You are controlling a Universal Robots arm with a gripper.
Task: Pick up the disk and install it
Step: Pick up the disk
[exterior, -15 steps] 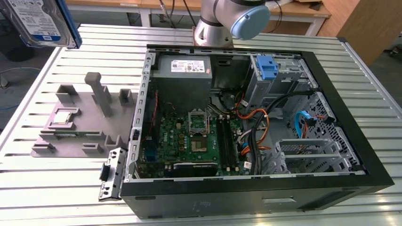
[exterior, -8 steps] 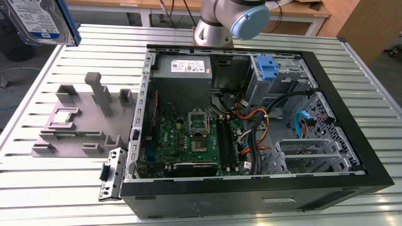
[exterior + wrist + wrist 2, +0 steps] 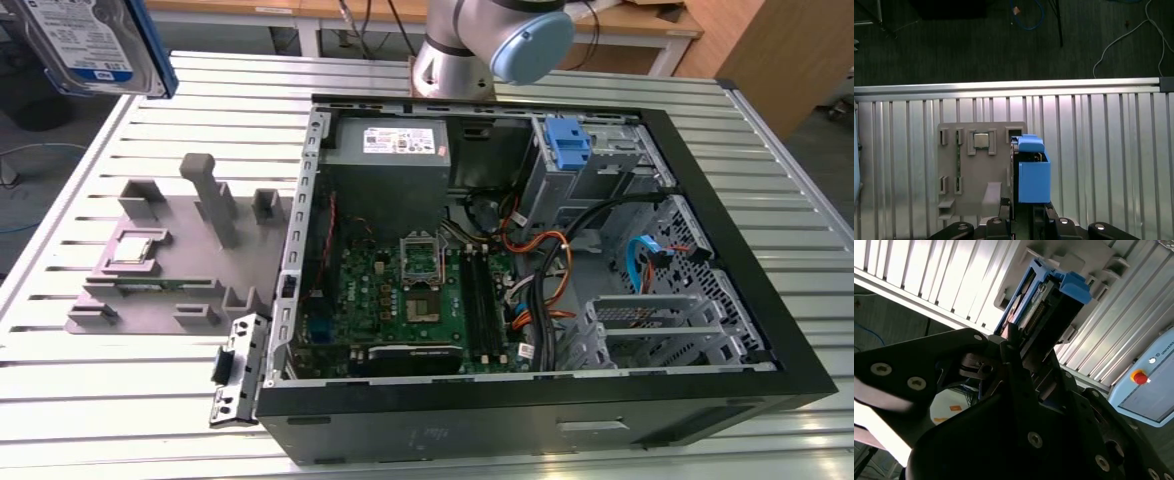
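Observation:
The disk (image 3: 96,40), a silver drive with a white-and-blue label and blue carrier rails, hangs high at the exterior view's upper left, above the table's far corner and partly cut off. In the first wrist view its blue carrier end (image 3: 1032,172) sticks out from my gripper (image 3: 1026,209), well above the grey fixture. In the second wrist view the disk (image 3: 1041,300) sits edge-on between the black fingers (image 3: 1013,347), connector side showing. My gripper is shut on the disk.
An open computer case (image 3: 747,300) lies on the slatted metal table (image 3: 120,400), with a motherboard, cables, a blue bay latch (image 3: 567,140) and a metal drive cage (image 3: 654,320). A grey fixture plate (image 3: 174,270) holding a small square chip (image 3: 134,247) lies beside the case.

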